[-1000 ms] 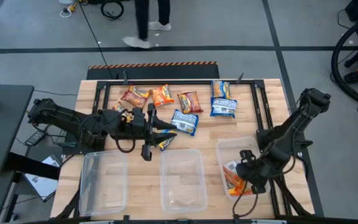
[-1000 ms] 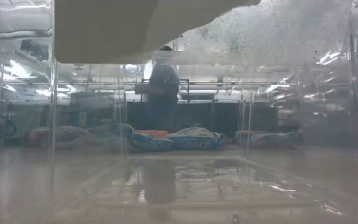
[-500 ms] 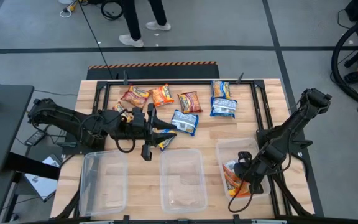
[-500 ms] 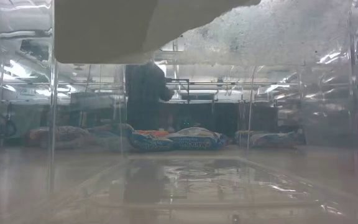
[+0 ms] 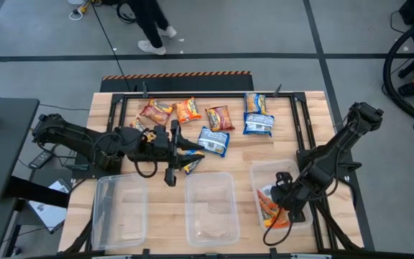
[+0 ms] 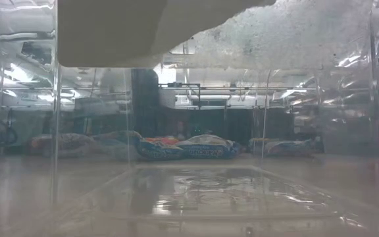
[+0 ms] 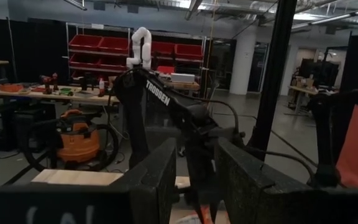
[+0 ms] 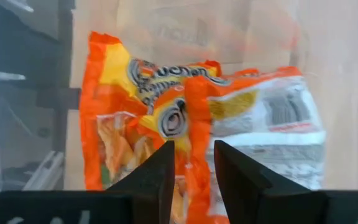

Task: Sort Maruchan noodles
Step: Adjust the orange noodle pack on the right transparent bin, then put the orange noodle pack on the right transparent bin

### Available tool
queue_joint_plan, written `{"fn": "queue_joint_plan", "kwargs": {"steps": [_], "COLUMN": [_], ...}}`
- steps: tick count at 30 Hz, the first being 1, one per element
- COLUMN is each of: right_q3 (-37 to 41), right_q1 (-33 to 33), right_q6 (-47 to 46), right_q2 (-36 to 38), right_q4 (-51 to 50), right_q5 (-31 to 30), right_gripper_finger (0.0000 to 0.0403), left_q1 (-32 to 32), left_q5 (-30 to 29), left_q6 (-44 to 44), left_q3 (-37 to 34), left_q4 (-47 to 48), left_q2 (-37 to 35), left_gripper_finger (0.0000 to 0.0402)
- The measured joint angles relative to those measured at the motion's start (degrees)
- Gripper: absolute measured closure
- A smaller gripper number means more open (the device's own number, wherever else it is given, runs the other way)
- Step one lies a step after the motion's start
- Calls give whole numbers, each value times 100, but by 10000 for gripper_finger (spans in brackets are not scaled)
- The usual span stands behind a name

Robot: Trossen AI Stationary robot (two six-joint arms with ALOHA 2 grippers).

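Several Maruchan noodle packets lie across the far half of the table: dark red and orange ones (image 5: 187,110) and blue-and-white ones (image 5: 258,115), (image 5: 213,140). One more blue packet (image 5: 190,166) lies beside my left gripper (image 5: 189,152). That gripper is held level above the table's middle, open (image 7: 196,146), and nothing shows between its fingers. My right gripper (image 5: 282,197) points down into the right clear bin (image 5: 254,169). It is open (image 8: 194,148) over two overlapping orange packets (image 8: 135,118), (image 8: 260,118) that lie in the bin. My right gripper's fingers stand on either side of a raised orange packet edge (image 8: 192,134), coming from above. Whether they touch it I cannot tell; the packets rest on the bin's floor.
Two more clear bins, left (image 5: 121,208) and middle (image 5: 210,208), stand along the near edge. A black frame (image 5: 192,96) rims the far half of the table. The low view looks through a bin wall toward the row of packets (image 6: 206,146). A person's legs (image 5: 149,21) show beyond the far edge.
My right gripper has shifted slightly toward the table's left over the orange packets in the right bin. The person beyond the far edge has walked toward the left.
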State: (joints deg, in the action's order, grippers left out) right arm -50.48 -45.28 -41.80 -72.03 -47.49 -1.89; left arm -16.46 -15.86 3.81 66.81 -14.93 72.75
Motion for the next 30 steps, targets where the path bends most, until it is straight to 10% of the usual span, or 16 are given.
{"fn": "queue_joint_plan", "kwargs": {"steps": [15, 30], "right_q3": [-1886, -2280], "right_q1": [728, 1244], "right_q6": [336, 339], "right_q2": [142, 751], "right_q4": [-2096, -2407], "right_q5": [-2375, -3903], "right_gripper_finger": [281, 218], "left_q1": [1595, 3077], "left_q5": [-483, 33], "left_q6": [1943, -680], "left_q3": [2, -2], "left_q4": [3195, 4972], "left_q2": [281, 1990], "left_gripper_finger": [285, 208]}}
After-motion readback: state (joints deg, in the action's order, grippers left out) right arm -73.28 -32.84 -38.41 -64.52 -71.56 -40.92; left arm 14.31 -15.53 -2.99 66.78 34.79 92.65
